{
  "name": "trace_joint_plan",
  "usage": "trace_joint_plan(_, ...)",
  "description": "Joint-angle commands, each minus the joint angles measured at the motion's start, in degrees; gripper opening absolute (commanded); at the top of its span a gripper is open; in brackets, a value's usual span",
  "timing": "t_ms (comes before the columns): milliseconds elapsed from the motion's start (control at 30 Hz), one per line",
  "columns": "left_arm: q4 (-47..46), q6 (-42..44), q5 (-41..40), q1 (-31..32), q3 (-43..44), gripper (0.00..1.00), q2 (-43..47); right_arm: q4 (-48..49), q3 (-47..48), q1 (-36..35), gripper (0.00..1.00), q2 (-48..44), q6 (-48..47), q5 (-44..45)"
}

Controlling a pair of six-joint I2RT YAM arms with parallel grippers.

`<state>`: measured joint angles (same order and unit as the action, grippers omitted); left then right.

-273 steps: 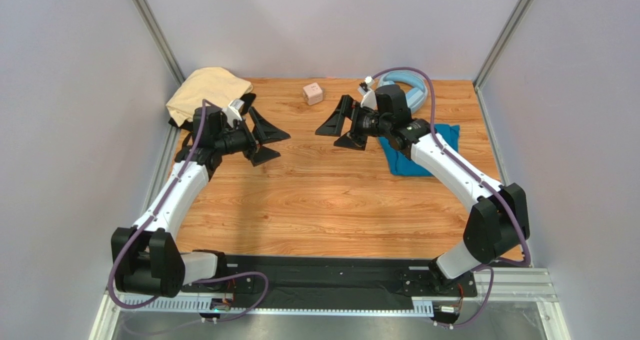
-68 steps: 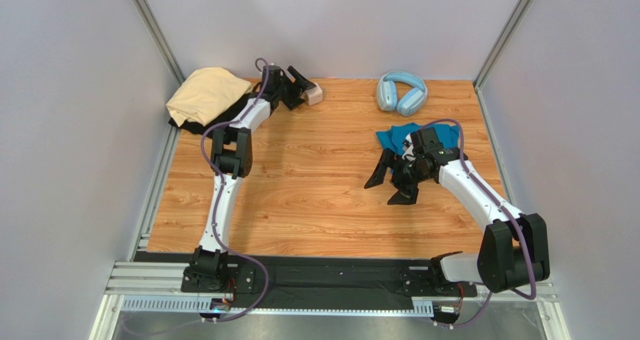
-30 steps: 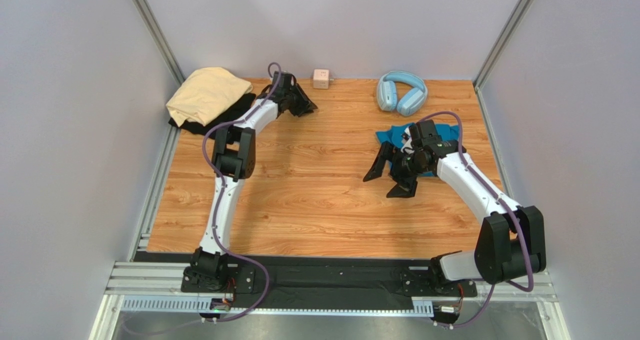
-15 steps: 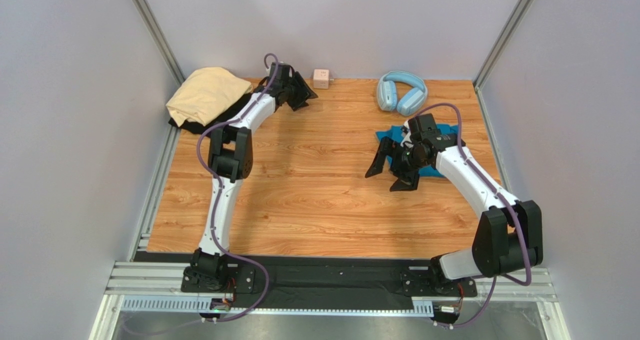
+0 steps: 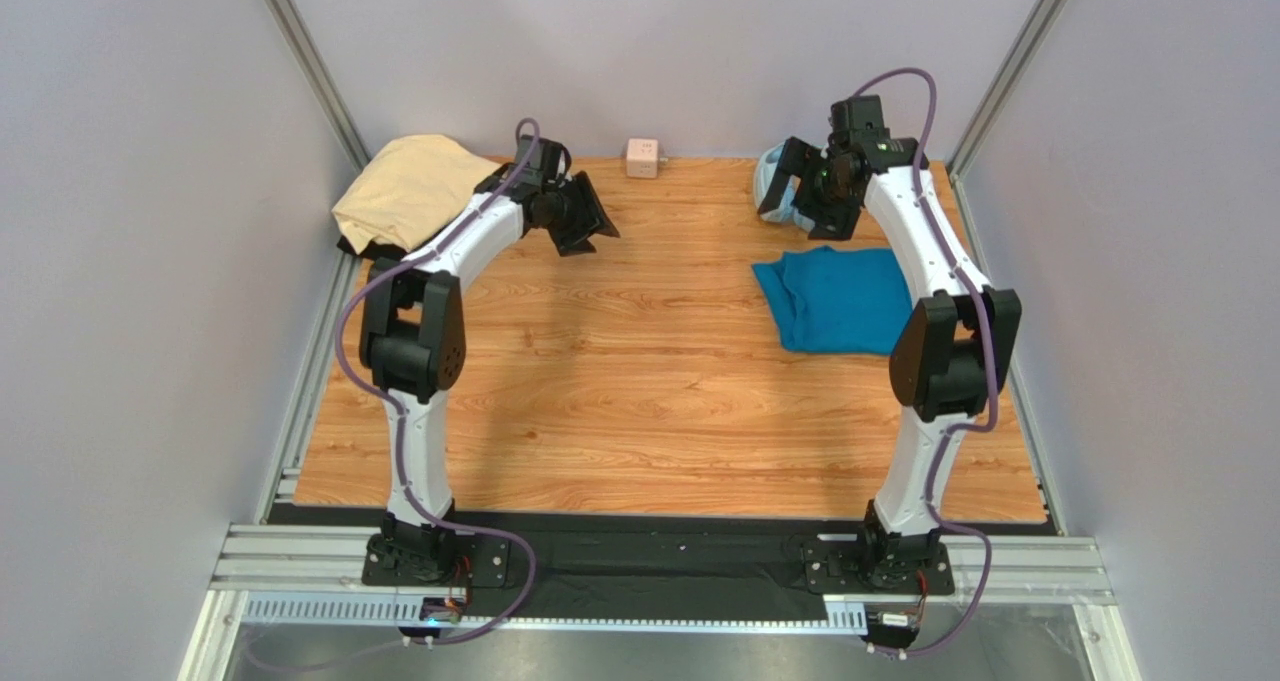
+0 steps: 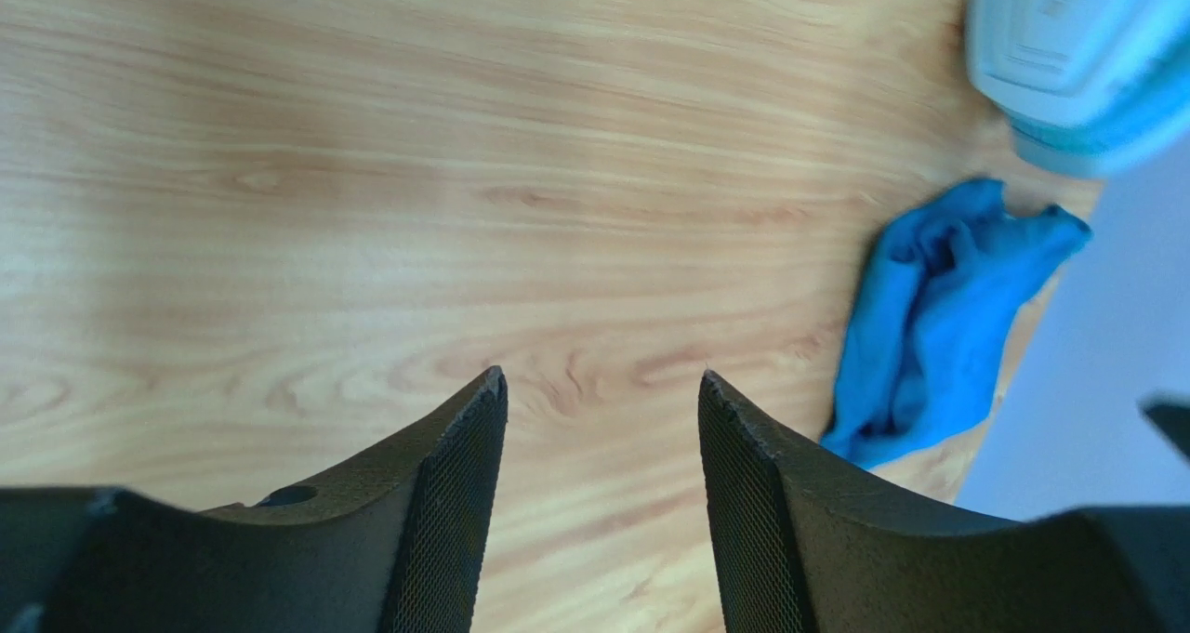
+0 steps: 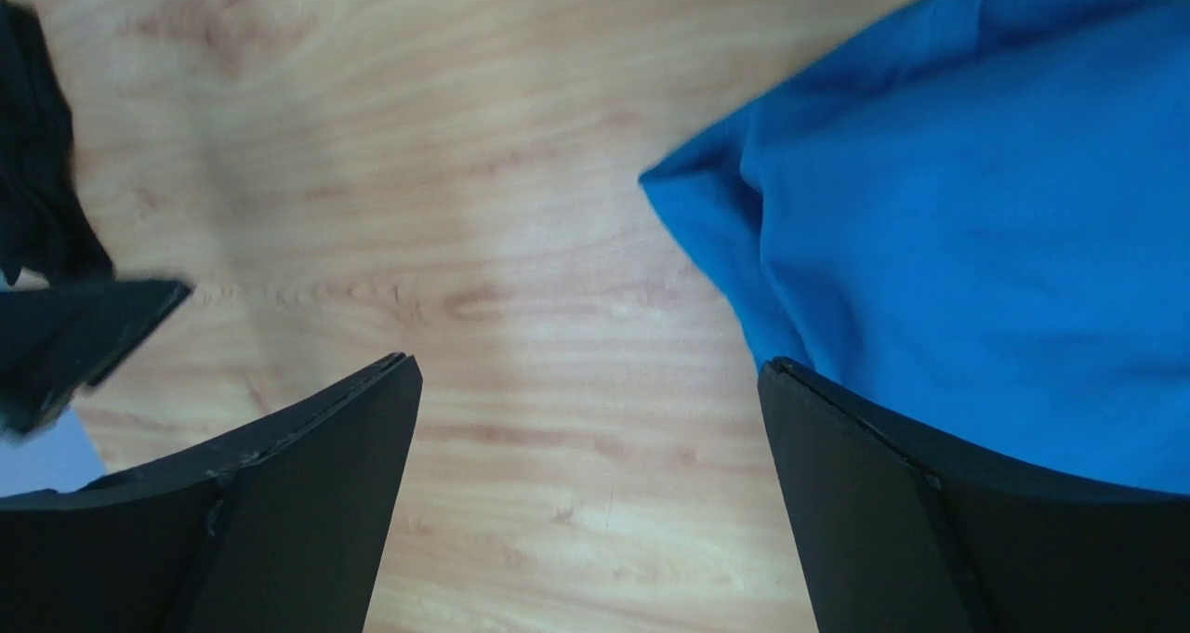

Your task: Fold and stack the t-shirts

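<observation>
Teal shirt [image 7: 978,215] | below right gripper [image 7: 587,365], partly behind one finger [image 7: 950,522] | jaws apart

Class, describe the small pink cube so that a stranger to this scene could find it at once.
On the wooden table, look along the far edge. About midway, between the cream shirt on the left and the light-blue headphones on the right, sits the pink cube. It alone is small, boxy and pink.

Wood-grain desk [image 5: 646,396] enclosed by plain pale grey walls [image 5: 661,51]; aluminium posts [image 5: 308,66] at back corners, slotted rail [image 5: 661,599] along near edge.
</observation>
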<state>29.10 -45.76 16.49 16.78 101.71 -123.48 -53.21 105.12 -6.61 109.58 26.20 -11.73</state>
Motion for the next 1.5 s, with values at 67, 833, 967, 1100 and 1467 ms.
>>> trace_joint_plan(67, 3.94, 6.03, 0.91, 0.28, -6.07, 0.6, 13.94, -4.88, 22.09, 0.2, 0.98, 13.36, -2.99, 6.63)
trace_joint_plan(833, 8.51, 11.57, -0.76, 0.28, -22.62, 0.58, 26.98, 18.67, 33.55, 0.19, 0.96, 29.71, -2.29, 8.39)
trace_joint_plan(967, 9.57, 12.27, -0.41, 0.28, -21.82, 0.58, 26.71, 19.2, 33.05, 0.2, 0.96, 31.4, -2.11, 8.91)
trace_joint_plan(1100, 10.18, 12.62, -0.76, 0.28, -22.43, 0.58, 27.33, 22.88, 28.74, 0.2, 0.96, 30.7, -1.59, 10.84)
trace_joint_plan(1467, 10.97, 13.24, -1.72, 0.28, -25.25, 0.58, 29.79, 26.68, 33.21, 0.9, 0.97, 35.34, -0.45, 14.54)
